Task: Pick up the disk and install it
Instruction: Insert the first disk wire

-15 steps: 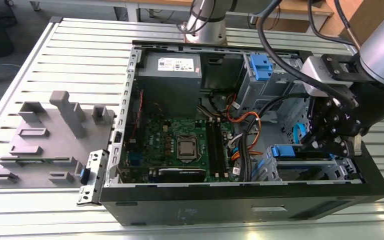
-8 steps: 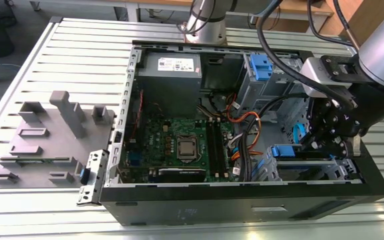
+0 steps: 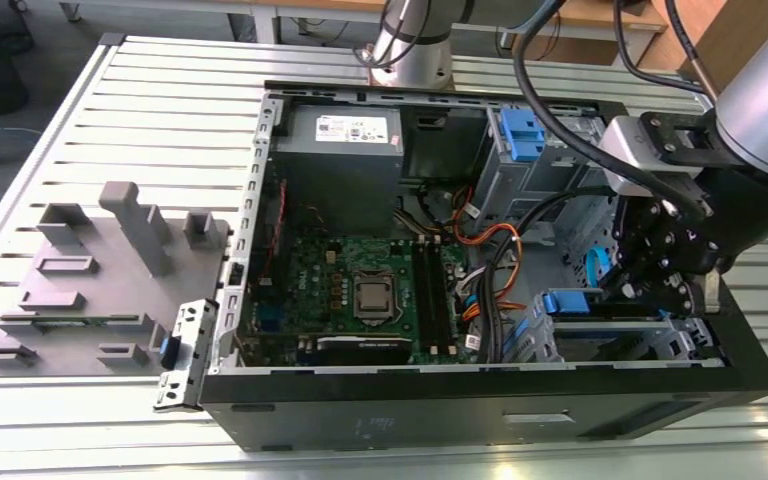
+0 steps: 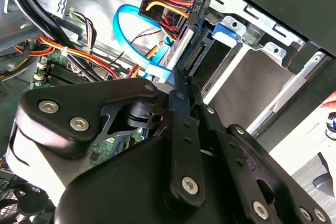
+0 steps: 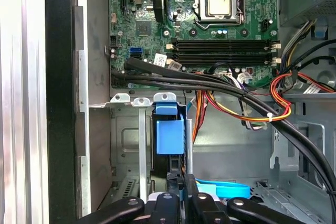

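A: Exterior view first. Where is the disk?

B: Inside the open computer case on the slatted worktop. The disk sits in the drive cage, on the exterior view's right of the motherboard. Its blue rail shows. The pincer hangs directly over it.

A: Second wrist view?

B: The pincer has its fingers drawn together, with nothing seen between them. The tips are at the disk's connector end; I cannot tell whether they touch it or stop just short. A loose power plug and a blue cable hang just beside that end, on the motherboard side.

A: First wrist view?

B: It agrees. The disk is edge-on in the cage, just off the motherboard's edge. The pincer is closed at its end.

A: Handling?

B: Judgement only. It is a rigid metal body, dense for its size, with smooth faces likely to slip. The internals and connector are shock-sensitive. Take hold across the long edges on the plastic rails, never on the connector or label face. Press on it squarely, because a tilted drive would probably bind in the cage.
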`<state>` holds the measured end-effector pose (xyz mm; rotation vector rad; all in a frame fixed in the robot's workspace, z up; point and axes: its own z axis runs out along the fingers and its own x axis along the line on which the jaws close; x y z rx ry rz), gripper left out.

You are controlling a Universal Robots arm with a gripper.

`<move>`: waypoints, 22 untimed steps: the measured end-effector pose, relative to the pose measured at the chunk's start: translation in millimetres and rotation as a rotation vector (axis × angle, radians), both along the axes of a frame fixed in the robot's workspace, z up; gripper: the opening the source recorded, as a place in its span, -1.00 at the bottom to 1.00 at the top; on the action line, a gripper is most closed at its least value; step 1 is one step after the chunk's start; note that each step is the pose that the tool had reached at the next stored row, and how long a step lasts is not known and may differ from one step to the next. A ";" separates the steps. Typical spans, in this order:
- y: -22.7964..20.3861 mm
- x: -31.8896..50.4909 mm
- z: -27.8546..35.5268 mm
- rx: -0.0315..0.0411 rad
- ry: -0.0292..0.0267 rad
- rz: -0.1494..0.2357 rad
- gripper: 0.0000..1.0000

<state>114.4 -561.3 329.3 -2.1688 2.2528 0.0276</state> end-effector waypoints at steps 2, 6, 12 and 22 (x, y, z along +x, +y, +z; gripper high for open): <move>0.0 0.0 0.0 -0.0001 0.0000 0.000 -0.68; 0.1 0.0 -0.6 0.0007 -0.0001 0.000 -0.65; 0.0 0.0 0.1 -0.0005 0.0000 0.000 -0.53; 0.0 0.0 17.4 -0.0003 0.0000 0.000 -0.53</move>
